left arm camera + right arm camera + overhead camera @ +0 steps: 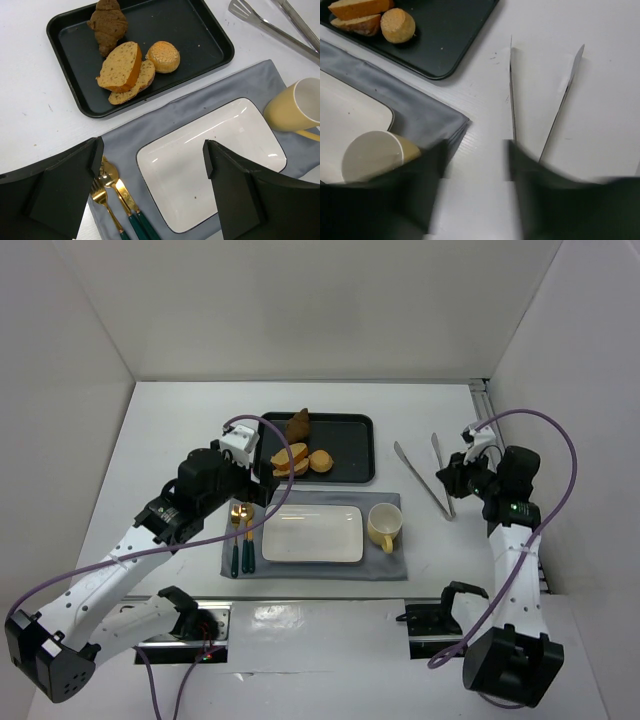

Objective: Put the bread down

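Jaws spread and empty, the left gripper [152,150] hovers above the plate [235,130], and the bread slices [122,70] lie at eight o'clock on the tray [200,35], long axis eight-to-two.

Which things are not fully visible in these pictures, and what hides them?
- Right wrist view: the joined end of the tongs is hidden behind the blurred right gripper.
- Left wrist view: the yellow mug is cut off by the right edge.
- Left wrist view: the cutlery handles run past the bottom edge.
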